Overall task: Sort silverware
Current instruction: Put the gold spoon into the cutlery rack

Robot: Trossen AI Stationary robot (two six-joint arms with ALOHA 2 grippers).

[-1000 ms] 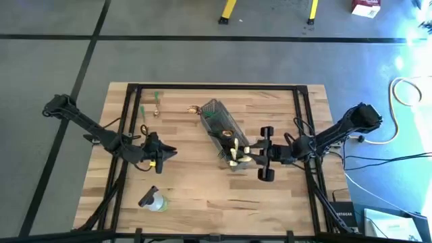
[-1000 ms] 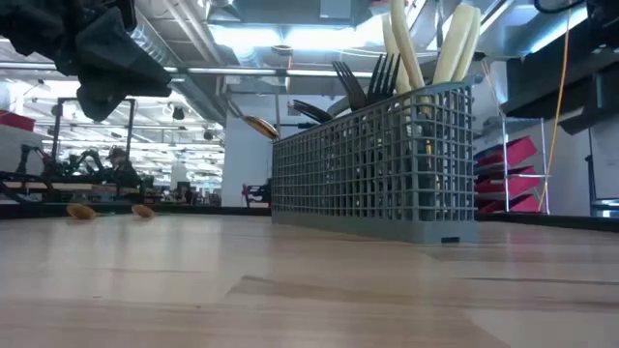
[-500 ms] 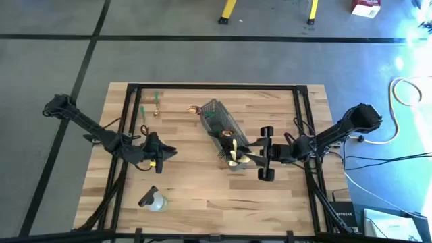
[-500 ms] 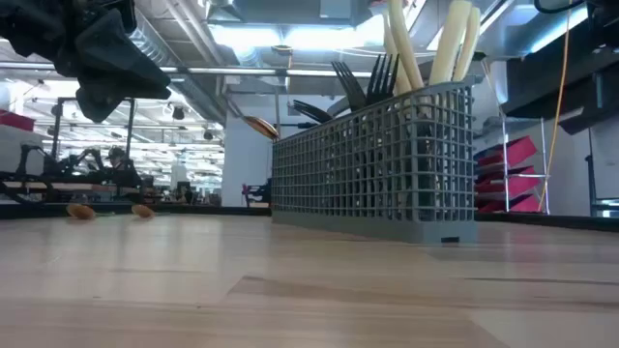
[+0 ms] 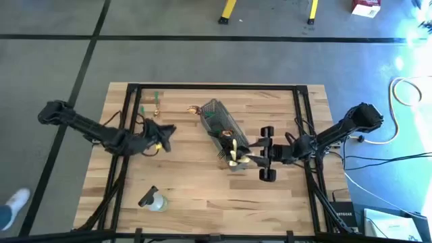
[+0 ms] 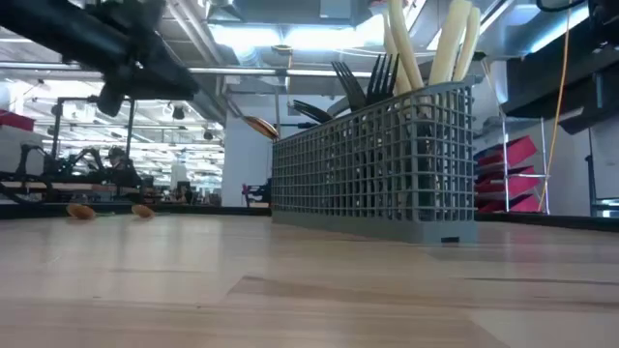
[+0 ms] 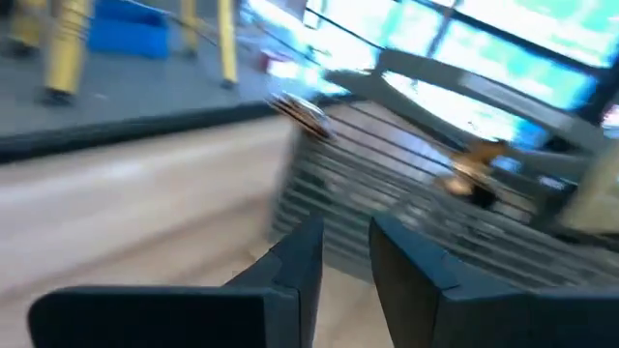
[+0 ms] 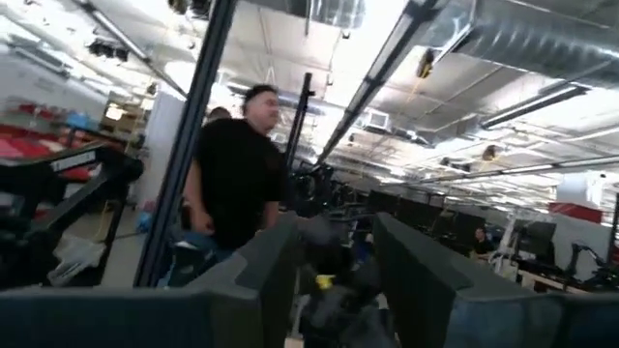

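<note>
Left gripper (image 5: pixel 169 129) fingers slightly apart, empty, near basket (image 5: pixel 219 121); bottle (image 5: pixel 154 200) well apart.

The table (image 5: pixel 202 189) was pale wood in planks, smooth with a soft sheen in the low view. The basket (image 6: pixel 377 159) was grey plastic grid, matt. The tan utensils (image 6: pixel 426 43) standing in it looked like smooth matt plastic; the black forks (image 6: pixel 366 79) beside them were dull. A spoon (image 6: pixel 257 126) at the basket's end shone like polished metal. The bottle (image 5: pixel 152 200) was clear plastic. Both arms were matt black, and the left fingers (image 7: pixel 290 266) were smooth and dark.
</note>
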